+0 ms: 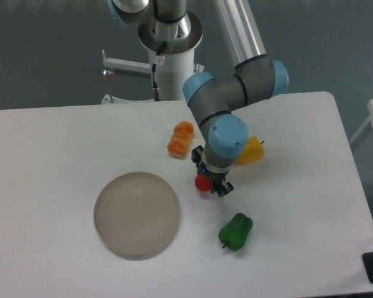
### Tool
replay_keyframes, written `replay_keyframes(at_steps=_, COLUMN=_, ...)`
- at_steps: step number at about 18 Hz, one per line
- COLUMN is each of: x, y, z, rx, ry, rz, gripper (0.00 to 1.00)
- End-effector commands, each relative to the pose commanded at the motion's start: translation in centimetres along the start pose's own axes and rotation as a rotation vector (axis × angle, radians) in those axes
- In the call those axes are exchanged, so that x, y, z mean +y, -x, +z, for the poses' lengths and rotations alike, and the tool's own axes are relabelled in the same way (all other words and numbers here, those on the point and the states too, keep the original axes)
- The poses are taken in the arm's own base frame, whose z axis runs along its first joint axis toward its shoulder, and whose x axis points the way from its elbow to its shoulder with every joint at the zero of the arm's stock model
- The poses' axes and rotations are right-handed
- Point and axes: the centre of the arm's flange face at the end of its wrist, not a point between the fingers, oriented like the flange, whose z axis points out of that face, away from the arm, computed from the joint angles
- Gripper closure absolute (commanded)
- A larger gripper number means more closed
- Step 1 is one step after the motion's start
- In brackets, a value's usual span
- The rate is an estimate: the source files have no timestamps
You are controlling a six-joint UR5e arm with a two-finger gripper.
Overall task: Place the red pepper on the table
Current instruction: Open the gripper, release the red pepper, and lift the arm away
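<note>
Here the arm [236, 93] reached down from its white base [171, 68] at the table's far edge, bent at a grey elbow with pale blue caps, and pointed its wrist toward the white table [50, 149]. The gripper [211, 181] hung below the blue wrist cap, just right of the plate [137, 214], with its dark fingers [224, 188] directed downward. The red pepper [202, 182] sat between those fingers, and the gripper appeared closed around it, although the wrist hid the far side of the grasp. Only the left part of the pepper was visible: a small, glossy red, rounded form with a faint highlight; its stem could not be seen. Whether it touched the tabletop or hung just above it could not be told from this view. The orange-brown twisted bread roll lay on the table, up and left of the gripper and apart from it. The yellow pepper [251, 151] lay behind the wrist, partly covered by the blue cap. The green pepper [236, 231] lay nearer the camera, below and right of the gripper, its thin stem pointing toward the front edge. The round grey-beige plate carried nothing.
</note>
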Motion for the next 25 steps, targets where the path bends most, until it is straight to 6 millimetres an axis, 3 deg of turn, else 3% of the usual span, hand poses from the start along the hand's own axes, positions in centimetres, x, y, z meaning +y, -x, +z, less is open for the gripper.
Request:
replay_keyframes(at_steps=5, x=0.4, y=0.2, z=-2.0, rx=-0.032, ry=-0.007, rz=0.001, gripper=0.0)
replay_keyframes(at_steps=7, x=2.0, y=1.2, z=-5.2, rx=-0.079, ry=-0.024, rz=-0.015, gripper=0.0)
replay_keyframes(at_steps=10, x=3.2, y=1.8, z=-7.7, rx=-0.12, ry=-0.032, rz=-0.032, gripper=0.0)
replay_keyframes(at_steps=18, x=10.5, y=2.3, z=-13.1, rx=-0.11, ry=-0.014, rz=0.089, gripper=0.0)
replay_keyframes(at_steps=21, x=13.1, y=2.6, z=-14.0, rx=-0.096, ry=-0.013, rz=0.126, gripper=0.0)
replay_keyframes(at_steps=25, x=12.7, y=2.2, z=-13.9, rx=-0.094, ry=-0.011, rz=0.132, gripper=0.0)
